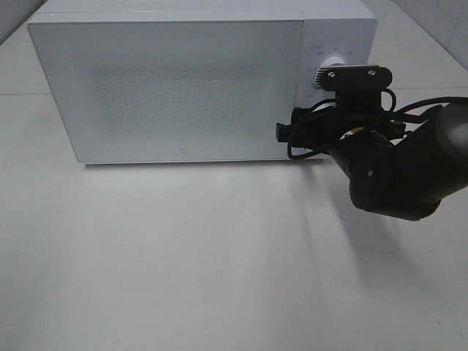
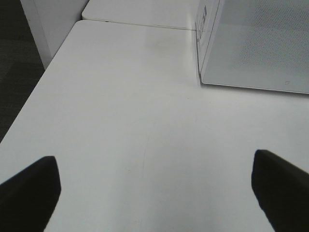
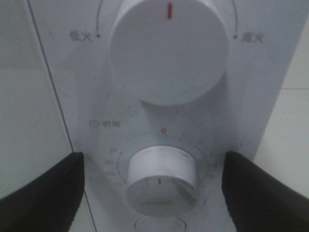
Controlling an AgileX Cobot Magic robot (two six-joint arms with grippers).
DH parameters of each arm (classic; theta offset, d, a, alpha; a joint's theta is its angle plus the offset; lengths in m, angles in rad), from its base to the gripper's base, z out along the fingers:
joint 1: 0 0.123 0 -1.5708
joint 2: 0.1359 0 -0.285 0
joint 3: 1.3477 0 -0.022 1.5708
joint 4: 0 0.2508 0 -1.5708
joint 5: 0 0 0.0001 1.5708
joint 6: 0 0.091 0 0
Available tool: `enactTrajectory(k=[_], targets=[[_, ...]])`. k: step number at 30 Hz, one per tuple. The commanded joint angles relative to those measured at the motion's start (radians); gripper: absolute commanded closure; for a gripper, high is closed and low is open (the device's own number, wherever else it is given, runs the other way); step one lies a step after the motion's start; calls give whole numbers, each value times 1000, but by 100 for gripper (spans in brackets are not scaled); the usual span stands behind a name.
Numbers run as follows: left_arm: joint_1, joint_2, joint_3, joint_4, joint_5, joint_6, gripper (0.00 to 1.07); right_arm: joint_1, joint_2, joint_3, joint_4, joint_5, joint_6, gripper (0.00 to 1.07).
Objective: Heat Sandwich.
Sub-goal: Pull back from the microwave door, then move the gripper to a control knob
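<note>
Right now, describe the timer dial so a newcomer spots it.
Find the white microwave, then the control panel right of its door. Of two white knobs there, the timer dial is the smaller, ringed by numbers; the larger knob has only text labels.

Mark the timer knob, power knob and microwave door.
timer knob [image 3: 161,178]: right wrist view, middle of its front face.
power knob [image 3: 169,53]: right wrist view, centre of its face.
microwave door [image 1: 168,88]: exterior high view, middle of the panel.
</note>
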Motion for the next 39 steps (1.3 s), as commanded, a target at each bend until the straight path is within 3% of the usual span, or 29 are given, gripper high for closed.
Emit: enactTrajectory(k=[1, 5, 10, 16, 19, 24, 35, 39], targets=[[3, -26, 2, -10, -8, -1, 3, -4, 0, -11, -12, 3, 7, 31], [3, -26, 2, -10, -8, -1, 3, -1, 0, -11, -6, 3, 7, 32], [3, -26, 2, -10, -8, -1, 3, 24, 0, -5, 21, 0, 7, 43], [3, -26, 2, -10, -8, -1, 3, 35, 0, 1, 28, -4, 7, 63], [3, -26, 2, -10, -8, -1, 3, 35, 0, 1, 38, -18, -10, 81], [3, -26, 2, -10, -8, -1, 3, 35, 0, 1, 39, -18, -11, 96], [3, -26, 2, -10, -8, -1, 3, 35, 0, 1, 43, -45, 4, 96], [3, -26, 2, -10, -8, -1, 3, 34, 0, 1, 43, -85, 115, 95]])
